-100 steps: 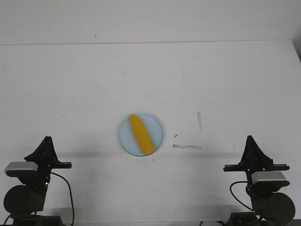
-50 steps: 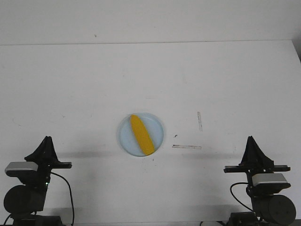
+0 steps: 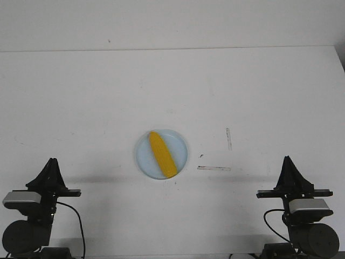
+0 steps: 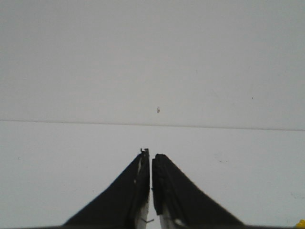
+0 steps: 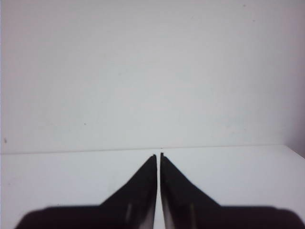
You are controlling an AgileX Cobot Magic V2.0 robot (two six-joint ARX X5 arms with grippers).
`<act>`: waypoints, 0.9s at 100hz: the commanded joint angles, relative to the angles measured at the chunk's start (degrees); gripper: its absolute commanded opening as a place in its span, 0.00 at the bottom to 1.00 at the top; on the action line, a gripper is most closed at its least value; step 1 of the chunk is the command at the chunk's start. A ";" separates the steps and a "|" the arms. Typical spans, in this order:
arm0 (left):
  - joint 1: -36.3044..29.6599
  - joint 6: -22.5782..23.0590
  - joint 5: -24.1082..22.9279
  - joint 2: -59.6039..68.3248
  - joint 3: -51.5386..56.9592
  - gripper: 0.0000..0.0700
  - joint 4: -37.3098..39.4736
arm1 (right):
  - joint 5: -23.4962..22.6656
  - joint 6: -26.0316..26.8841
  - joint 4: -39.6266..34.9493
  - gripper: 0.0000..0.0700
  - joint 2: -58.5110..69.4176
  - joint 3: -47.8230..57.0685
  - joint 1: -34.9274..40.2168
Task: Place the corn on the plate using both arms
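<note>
My left gripper [image 3: 51, 162] and right gripper [image 3: 287, 159] both sit with jaws pressed together on nothing, low at the near edge of the white table [image 3: 81, 97]. Ahead and between them, well apart from each, the bumpy bright yellow corn cob [image 3: 163, 154] lies diagonally inside the round pale blue plastic plate [image 3: 180, 142]. I judge it light, stiff and slippery, best pinched across its thick middle; beyond my right gripper only flat grey marks [image 3: 214, 168] show, blocking nothing.
</note>
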 commanded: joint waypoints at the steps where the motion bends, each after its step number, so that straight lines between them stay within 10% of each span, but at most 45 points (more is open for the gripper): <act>1: 0.00 0.48 -0.09 -1.62 -1.95 0.00 0.94 | -0.04 -0.28 0.55 0.01 -0.13 0.26 0.02; 90: 0.00 0.31 -0.13 -7.45 -17.75 0.00 7.69 | -0.07 -0.28 0.55 0.01 -0.13 0.26 0.02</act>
